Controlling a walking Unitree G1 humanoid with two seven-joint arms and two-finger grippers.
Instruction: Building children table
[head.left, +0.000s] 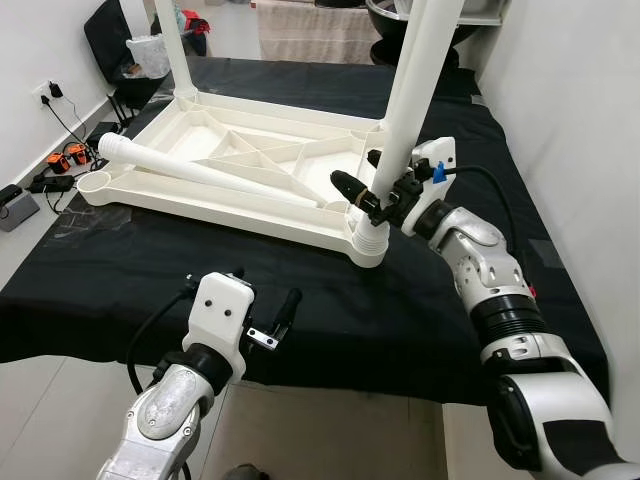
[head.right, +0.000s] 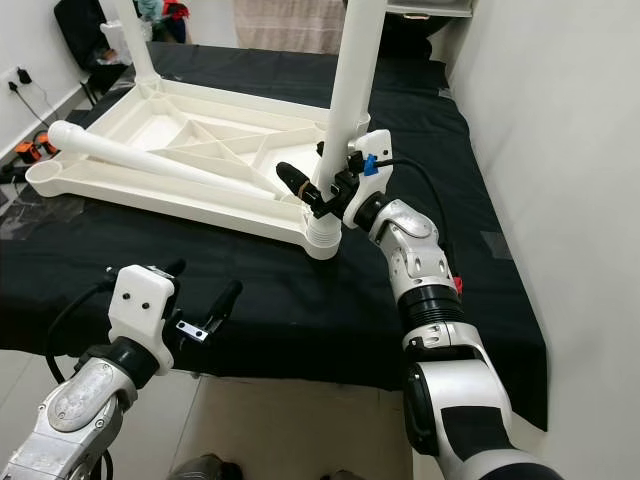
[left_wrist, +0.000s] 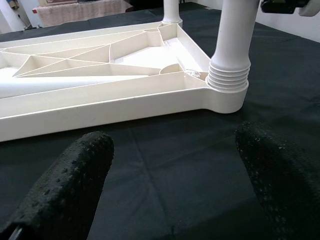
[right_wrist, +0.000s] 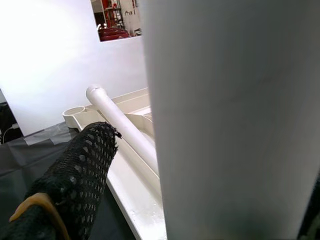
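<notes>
Your right gripper (head.left: 372, 196) clasps the near leg (head.left: 412, 90); a loose leg (head.left: 200, 172) awaits; left gripper (head.left: 265, 318) gapes wide, empty.

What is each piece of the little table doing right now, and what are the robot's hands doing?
Tabletop: upside down on the black cloth.
Near corner leg: upright in its socket.
Loose leg: lying across the tabletop.
Near left socket: empty.
Right end effector: around the near corner leg.
Left end effector: open, holding nothing.
</notes>
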